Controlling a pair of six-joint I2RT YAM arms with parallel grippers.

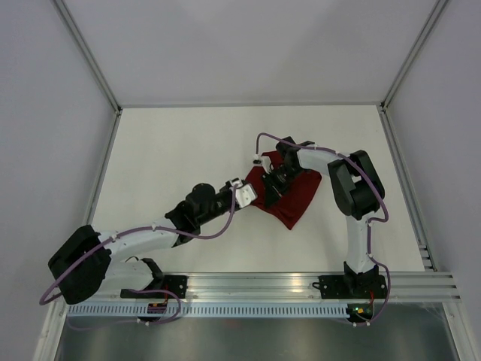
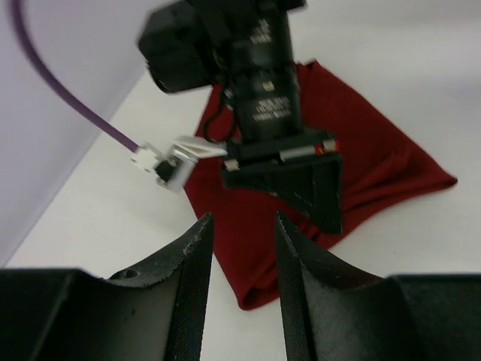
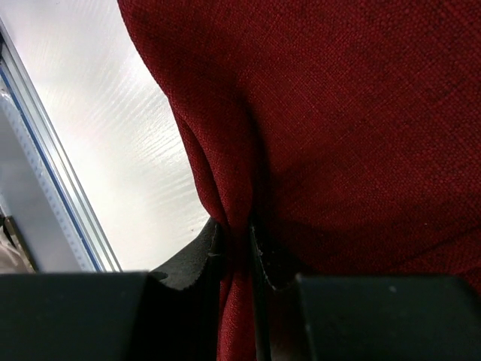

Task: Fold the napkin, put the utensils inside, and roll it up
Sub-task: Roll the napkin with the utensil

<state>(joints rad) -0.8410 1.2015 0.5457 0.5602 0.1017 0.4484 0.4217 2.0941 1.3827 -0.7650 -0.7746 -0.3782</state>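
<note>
The dark red napkin (image 1: 297, 197) lies bunched in folds on the white table, right of centre. My right gripper (image 1: 272, 189) reaches down onto its left part. In the right wrist view that gripper (image 3: 234, 229) is shut on a pinched fold of the napkin (image 3: 361, 113), which fills most of the frame. My left gripper (image 1: 254, 197) sits just left of the cloth. In the left wrist view the left gripper (image 2: 242, 218) is open and holds nothing, with the rounded near corner of the napkin (image 2: 259, 289) showing between its fingers (image 2: 192, 256). The utensils are out of view.
The right arm's wrist and a purple cable (image 2: 75, 101) hang over the cloth in front of the left gripper. A grey wall (image 2: 45, 113) stands to the left. An aluminium rail (image 1: 301, 282) runs along the table's near edge (image 3: 52, 173).
</note>
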